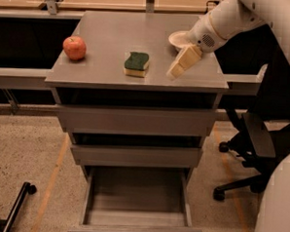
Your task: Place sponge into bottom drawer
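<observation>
The sponge (137, 64), dark green on top with a pale yellow base, lies on the grey cabinet top (110, 38) near its front edge. My gripper (175, 71) hangs over the cabinet top to the right of the sponge, about a hand's width away, its cream fingers pointing down and left. The bottom drawer (137, 195) is pulled out, showing a bare grey tray. The two upper drawers are shut.
A red apple (74, 48) sits on the left of the cabinet top. A white bowl (180, 39) sits at the back right, partly behind my arm. A black office chair (252, 158) stands right of the cabinet. A black wheeled leg (18, 201) is at lower left.
</observation>
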Controlling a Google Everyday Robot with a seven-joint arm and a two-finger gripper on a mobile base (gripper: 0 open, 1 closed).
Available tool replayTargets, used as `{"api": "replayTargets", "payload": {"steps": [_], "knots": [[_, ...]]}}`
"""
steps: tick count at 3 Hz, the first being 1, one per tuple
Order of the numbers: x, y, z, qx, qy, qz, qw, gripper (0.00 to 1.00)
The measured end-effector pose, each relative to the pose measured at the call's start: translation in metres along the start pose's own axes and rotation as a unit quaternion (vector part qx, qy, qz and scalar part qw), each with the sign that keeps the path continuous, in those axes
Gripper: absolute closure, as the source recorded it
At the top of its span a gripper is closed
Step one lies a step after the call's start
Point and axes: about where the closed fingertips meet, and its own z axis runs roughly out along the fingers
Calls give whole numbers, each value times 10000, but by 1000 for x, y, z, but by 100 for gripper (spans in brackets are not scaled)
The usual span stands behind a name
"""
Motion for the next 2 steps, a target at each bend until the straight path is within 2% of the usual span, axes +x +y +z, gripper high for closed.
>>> {"api": "replayTargets", "payload": {"steps": [1, 2], "knots": [[11, 8, 8, -38, -269, 374, 9989, 0], [-11, 4, 45, -54, -719, 498, 9962, 0]]}}
